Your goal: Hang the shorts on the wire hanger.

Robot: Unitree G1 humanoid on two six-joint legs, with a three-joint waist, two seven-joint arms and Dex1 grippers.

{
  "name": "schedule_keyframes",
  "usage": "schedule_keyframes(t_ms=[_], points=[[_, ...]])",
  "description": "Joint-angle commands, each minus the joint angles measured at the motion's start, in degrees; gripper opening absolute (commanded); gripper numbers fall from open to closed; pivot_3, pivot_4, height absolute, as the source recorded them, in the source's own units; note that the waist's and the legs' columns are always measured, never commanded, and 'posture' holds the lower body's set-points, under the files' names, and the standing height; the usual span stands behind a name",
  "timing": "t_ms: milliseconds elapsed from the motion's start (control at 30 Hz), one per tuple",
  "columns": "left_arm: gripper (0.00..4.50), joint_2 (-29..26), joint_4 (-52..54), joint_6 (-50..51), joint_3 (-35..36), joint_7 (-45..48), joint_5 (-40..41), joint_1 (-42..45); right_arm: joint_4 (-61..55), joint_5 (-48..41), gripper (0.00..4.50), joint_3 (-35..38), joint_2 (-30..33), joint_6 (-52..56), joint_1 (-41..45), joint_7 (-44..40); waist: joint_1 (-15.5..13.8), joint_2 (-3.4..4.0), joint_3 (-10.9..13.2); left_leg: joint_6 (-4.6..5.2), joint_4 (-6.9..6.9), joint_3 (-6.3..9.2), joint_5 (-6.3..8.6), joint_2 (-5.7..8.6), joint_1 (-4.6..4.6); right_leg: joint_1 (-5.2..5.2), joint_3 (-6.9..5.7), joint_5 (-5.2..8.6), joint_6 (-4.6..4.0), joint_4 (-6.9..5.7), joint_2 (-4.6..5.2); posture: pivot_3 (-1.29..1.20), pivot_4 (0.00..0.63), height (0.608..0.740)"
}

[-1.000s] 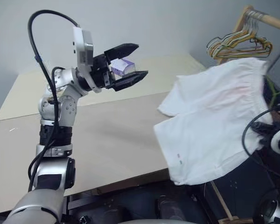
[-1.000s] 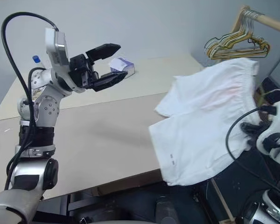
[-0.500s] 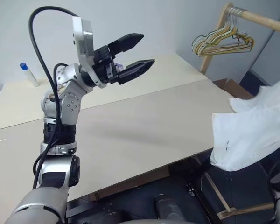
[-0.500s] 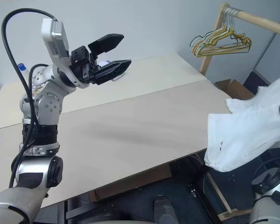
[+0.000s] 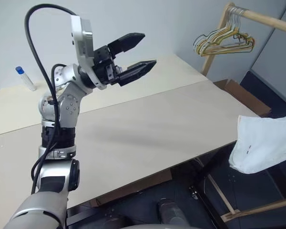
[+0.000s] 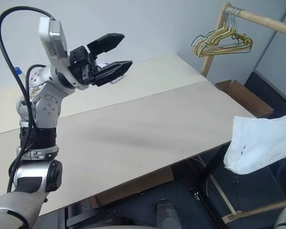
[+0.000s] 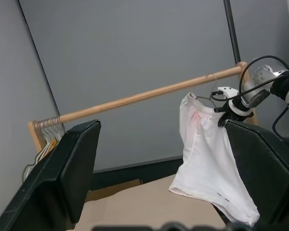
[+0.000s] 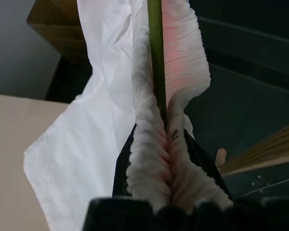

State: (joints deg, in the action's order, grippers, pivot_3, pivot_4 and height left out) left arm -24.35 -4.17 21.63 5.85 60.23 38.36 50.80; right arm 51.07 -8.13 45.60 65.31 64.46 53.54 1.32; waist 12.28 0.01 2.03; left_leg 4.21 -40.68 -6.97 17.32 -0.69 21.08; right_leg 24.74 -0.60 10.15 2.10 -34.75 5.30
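The white shorts (image 5: 266, 143) hang in the air off the table's right side, past its edge. In the right wrist view my right gripper (image 8: 166, 144) is shut on their gathered waistband, and the olive-green wire hanger (image 8: 155, 48) runs along the band between the black fingers (image 8: 123, 166). The left wrist view shows the shorts (image 7: 202, 149) dangling from my right gripper (image 7: 229, 109) just below a wooden rail. My left gripper (image 5: 148, 49) is raised above the far part of the table, open and holding nothing.
The light wooden table (image 5: 157, 124) spans the middle. A wooden rail (image 5: 264, 19) at the back right carries a bunch of hangers (image 5: 224, 40). A cardboard box (image 5: 240, 95) sits on the floor beyond the table's right end. A blue-capped bottle (image 5: 25, 78) stands at the far left.
My right arm has swung the shorts off the table to the right and lifted them. The camera has turned right. My left gripper has stayed raised and open.
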Motion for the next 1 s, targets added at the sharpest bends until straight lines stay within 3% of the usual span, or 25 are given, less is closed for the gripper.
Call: schedule_keyframes(t_ms=[33,133,433,567,733,867,1000], points=[[4.45,-0.81,2.12,-0.02,1.07,-0.18,0.5,0.27,0.32,-1.4,0.03,-2.92,2.32,-2.48,2.88,-1.3,-0.02,-0.01,0.01,0.0,0.01,0.01,0.0,-0.01,0.0,-0.04,-0.01,0.02,-0.03,0.03,-0.01,-0.2,0.0,0.74],[4.45,-1.02,2.24,0.13,1.12,-0.22,0.59,0.16,-0.17,-2.68,0.03,-3.19,1.99,-0.61,4.07,-1.45,0.08,0.0,0.01,0.0,0.07,-0.01,0.0,-0.01,-0.01,-0.14,0.06,0.03,-0.04,0.04,-0.01,-0.2,0.0,0.74],[4.45,-0.86,2.31,-0.54,0.44,-0.18,-0.2,0.27,13.71,-2.79,0.03,-4.3,3.89,-13.07,2.22,1.36,-0.03,-0.02,0.03,-0.03,0.79,-0.01,-0.01,0.02,-0.79,-0.65,0.08,0.16,-0.23,0.69,-0.04,-0.19,0.0,0.74],[4.5,-1.34,2.94,-0.3,0.47,-0.23,-0.27,-0.1,13.26,-3.12,1.23,-6.65,3.07,-13.35,1.93,0.1,0.01,-0.02,0.03,-0.03,0.91,-0.03,0.0,0.04,-0.77,-0.62,0.11,0.05,0.17,0.74,-0.04,-0.19,0.0,0.74],[4.5,-1.64,3.14,-0.16,0.54,-0.46,-0.26,-0.25,7.93,-2.55,2.99,-10.9,1.14,-13.74,0.63,-0.86,-0.11,-0.02,0.03,-0.02,0.92,-0.03,0.0,0.08,-0.79,-0.62,0.13,0.06,0.2,0.73,-0.01,-0.19,0.0,0.74],[4.5,-1.67,3.39,-0.14,0.51,-0.66,-0.25,-0.42,0.37,-2.78,4.44,-10.19,-1.52,-14.93,-3.21,2.33,-0.34,-0.01,0.02,-0.04,0.89,-0.03,-0.01,0.08,-0.81,-0.65,0.14,0.05,0.22,0.69,0.0,-0.19,0.0,0.74],[4.5,-1.81,3.67,-0.04,0.5,-0.7,-0.14,-0.48,-12.82,-1.09,4.48,-7.43,-7.15,-18.12,-10.8,10.12,-0.47,0.0,0.01,-0.08,0.9,-0.02,-0.04,0.07,-0.8,-0.63,0.12,0.05,0.22,0.67,-0.01,-0.19,0.0,0.74]])
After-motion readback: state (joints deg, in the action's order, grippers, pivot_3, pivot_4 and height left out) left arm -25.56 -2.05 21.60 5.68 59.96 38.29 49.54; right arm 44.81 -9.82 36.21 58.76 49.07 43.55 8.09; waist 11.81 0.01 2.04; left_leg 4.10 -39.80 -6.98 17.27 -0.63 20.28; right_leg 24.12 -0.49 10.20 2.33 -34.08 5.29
